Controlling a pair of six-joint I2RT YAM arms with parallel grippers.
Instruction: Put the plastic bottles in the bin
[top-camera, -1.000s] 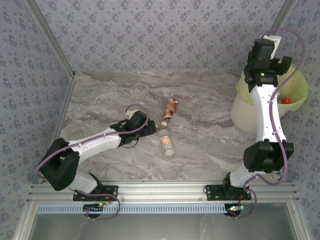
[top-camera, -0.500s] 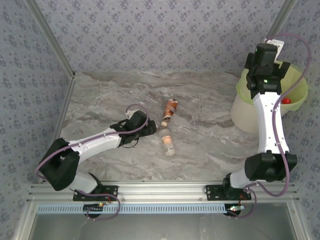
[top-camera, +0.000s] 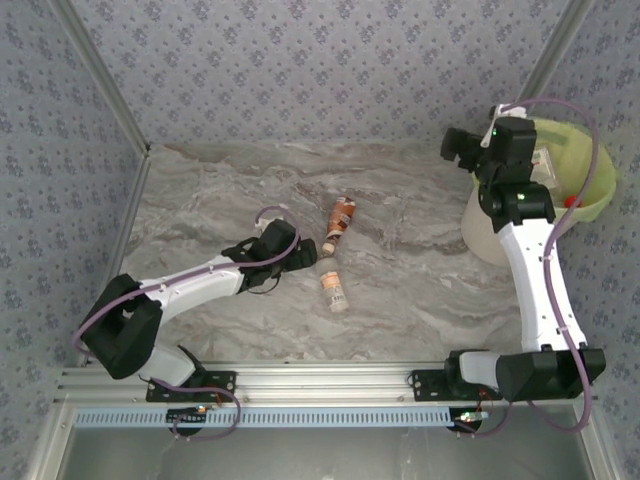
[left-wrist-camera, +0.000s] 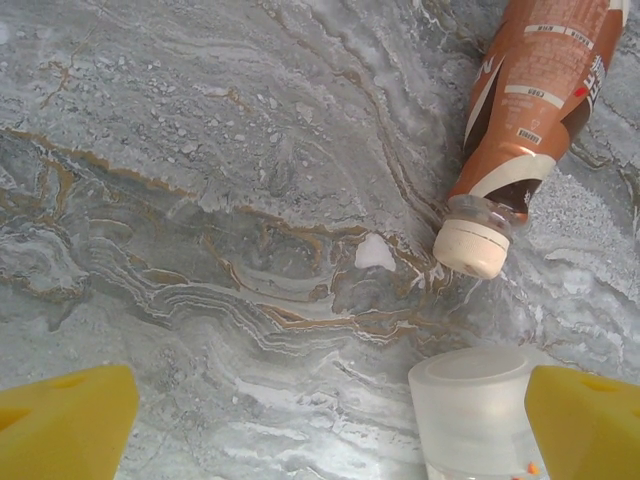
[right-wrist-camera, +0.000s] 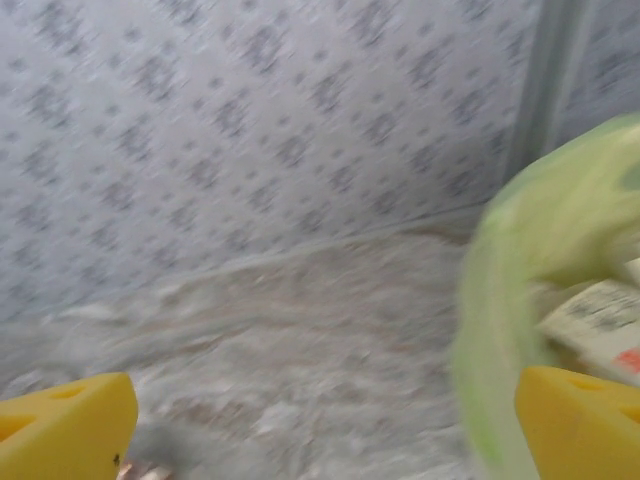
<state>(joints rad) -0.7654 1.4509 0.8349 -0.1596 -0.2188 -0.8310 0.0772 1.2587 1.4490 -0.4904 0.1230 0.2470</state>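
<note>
L hand (top-camera: 306, 256) low by 2 bottles (top-camera: 340, 221) (top-camera: 334, 290); R hand (top-camera: 458, 143) high by bin (top-camera: 484, 236); both released.

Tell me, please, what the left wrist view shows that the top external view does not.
Left wrist: close detail, namely the brown-labelled bottle's printed label and cream cap, and the clear bottle's frosted cap just inside one yellow fingertip of the open left gripper. Top external: the lined bin at the far right, with the open right gripper near its rim. Shared: both bottles lying on the marble table, ahead of the left gripper.
</note>
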